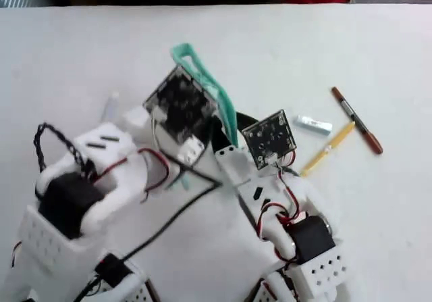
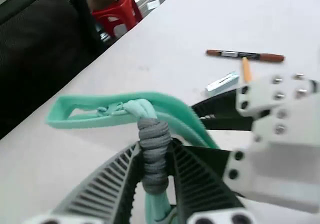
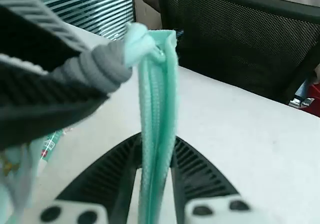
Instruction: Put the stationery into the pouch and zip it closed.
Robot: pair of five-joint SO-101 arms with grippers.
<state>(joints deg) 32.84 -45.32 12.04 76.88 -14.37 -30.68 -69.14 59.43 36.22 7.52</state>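
Note:
The teal pouch lies at the table's middle, its mouth a narrow loop. My left gripper is shut on the grey zipper pull cord. My right gripper is shut on the pouch's teal edge, close beside the left one. Right of the pouch, on the table, lie a brown pen, a yellow pencil and a small white-and-blue eraser. The pen, pencil and eraser also show past the right gripper's black fingers.
Both arms' white bodies crowd the near half of the table. A small white object lies left of the pouch. A black mesh chair and a red stool stand beyond the far edge.

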